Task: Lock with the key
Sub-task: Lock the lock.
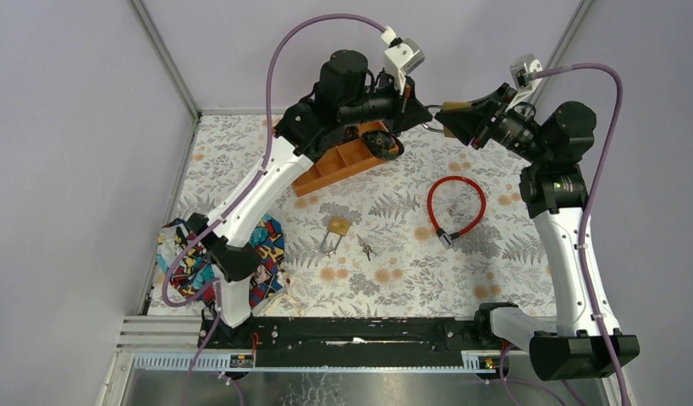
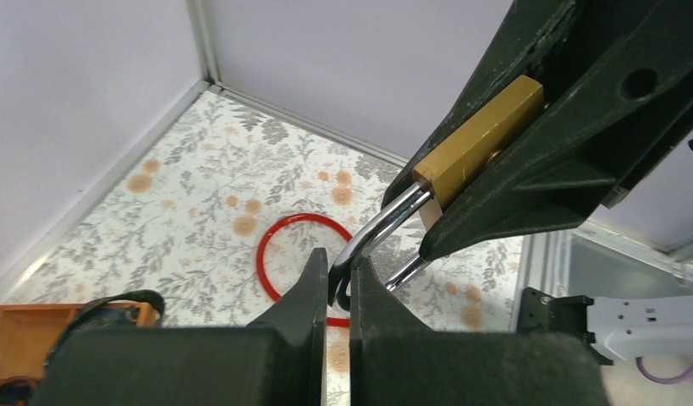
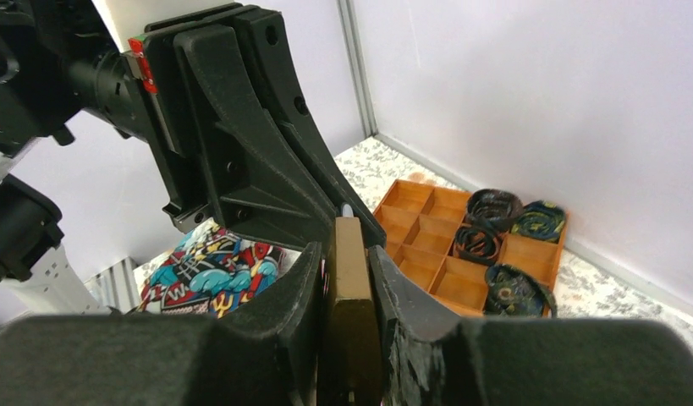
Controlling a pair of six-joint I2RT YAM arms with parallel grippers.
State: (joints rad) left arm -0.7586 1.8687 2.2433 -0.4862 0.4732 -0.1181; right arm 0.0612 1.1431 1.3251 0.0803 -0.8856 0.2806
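the right gripper (image 3: 349,254) clamps the brass padlock (image 2: 478,139) in mid-air, the left gripper (image 2: 338,275) pinches its shackle (image 2: 385,222), and the keys (image 1: 365,246) lie on the table (image 1: 393,283).

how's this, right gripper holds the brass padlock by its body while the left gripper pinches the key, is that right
Not quite. The left gripper pinches the padlock's steel shackle, not the key, as the left wrist view shows. The rest holds: the right gripper grips the brass padlock by its body.
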